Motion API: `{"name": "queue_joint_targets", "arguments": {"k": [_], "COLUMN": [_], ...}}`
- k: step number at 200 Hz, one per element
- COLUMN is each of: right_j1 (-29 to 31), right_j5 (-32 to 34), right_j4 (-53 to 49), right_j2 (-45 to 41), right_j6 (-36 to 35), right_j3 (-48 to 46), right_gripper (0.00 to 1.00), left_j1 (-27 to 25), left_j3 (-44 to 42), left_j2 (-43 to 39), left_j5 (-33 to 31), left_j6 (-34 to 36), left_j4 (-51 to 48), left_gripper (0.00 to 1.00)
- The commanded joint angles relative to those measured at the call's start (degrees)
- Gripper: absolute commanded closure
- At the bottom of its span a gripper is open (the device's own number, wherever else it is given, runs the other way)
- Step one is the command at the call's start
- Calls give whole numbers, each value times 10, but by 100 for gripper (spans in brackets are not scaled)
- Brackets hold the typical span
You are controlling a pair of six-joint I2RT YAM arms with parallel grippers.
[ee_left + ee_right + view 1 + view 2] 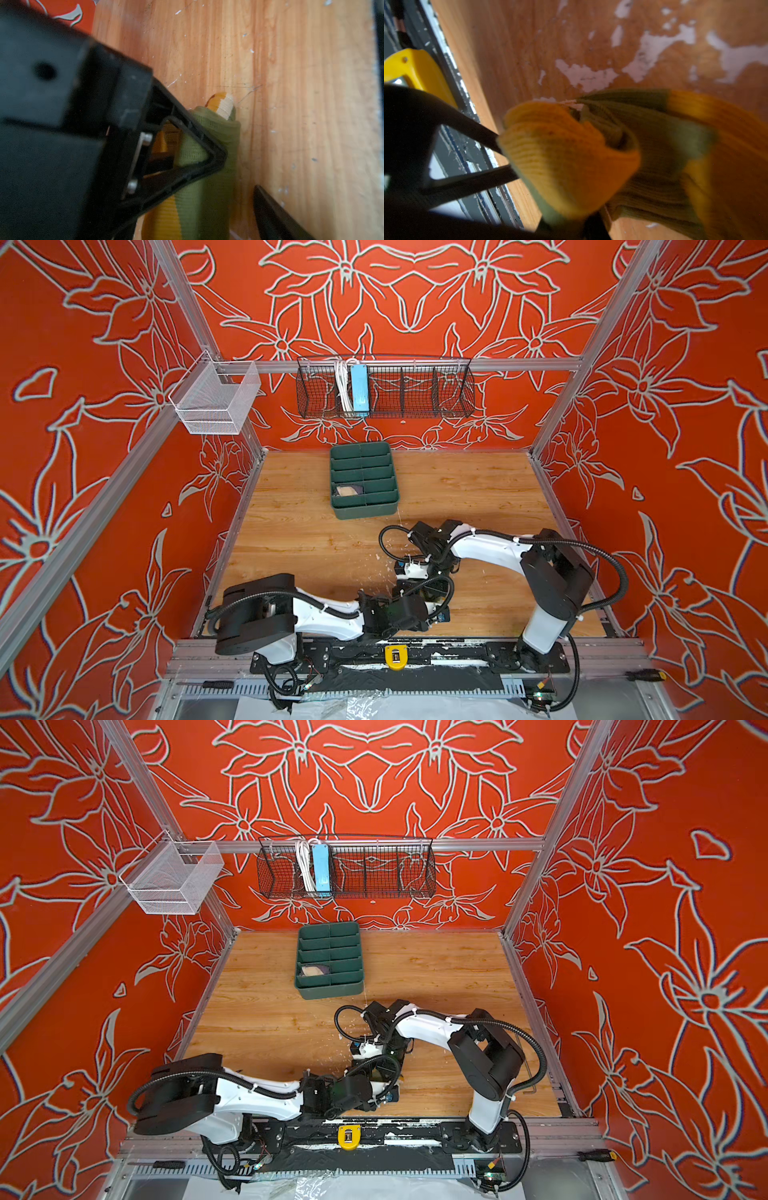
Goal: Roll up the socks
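Observation:
An olive green sock [209, 187] with mustard patches lies rolled into a tube on the wooden table [301, 124]. A cream ribbed bit [225, 108] pokes from its far end. My left gripper [197, 220] is open and straddles the roll, with bare wood between the sock and one of its fingers [270, 212]. My right gripper [571, 228] is shut on the sock [654, 145] where a mustard fold [560, 158] bulges over its jaws. In a top view both grippers meet at the table's centre front, left [428, 597] and right [409, 587], hiding the sock. No purple sock shows.
A green divided tray [365, 512] stands at the back middle, with a cream bundle [348, 490] in one compartment. A black wire basket [384, 391] and a white mesh basket [216, 400] hang on the walls. A yellow part [396, 657] sits on the front rail.

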Motion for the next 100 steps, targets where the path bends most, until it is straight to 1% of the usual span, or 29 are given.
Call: {"name": "queue_joint_targets", "arguments": {"k": [1,26,48,57,64,75,94,100], "right_j1": [22,22,22,22,21,20,19,18], "right_j5": [22,21,22,23,23,27,42,45], "right_j4": [17,15,14,17,21,30,45,45], "right_j2": [22,18,6,0,-6,-12,-19,-19], "right_j6": [-56,-55,-52,-50,-47,-41,-26,-24], "right_j3": [-24,-20,-23,-26,-30,-38,-46,-45], "right_gripper": [100,100,100,100,100,100,100,100], "left_j1": [20,18,17,15,14,13,11,10], "left_j3": [-5,-3,5,6,5,8,19,20], "left_j2": [51,62,65,63,61,57,48,45], "left_j5": [-77,-74,-74,-74,-71,-67,-47,-43], "left_j6": [-22,-18,-19,-20,-20,-21,-29,-32], "left_j4": [10,9,-3,-8,-13,-23,-66,-76], "left_gripper": [24,36,51,63,71,85,99,100]}}
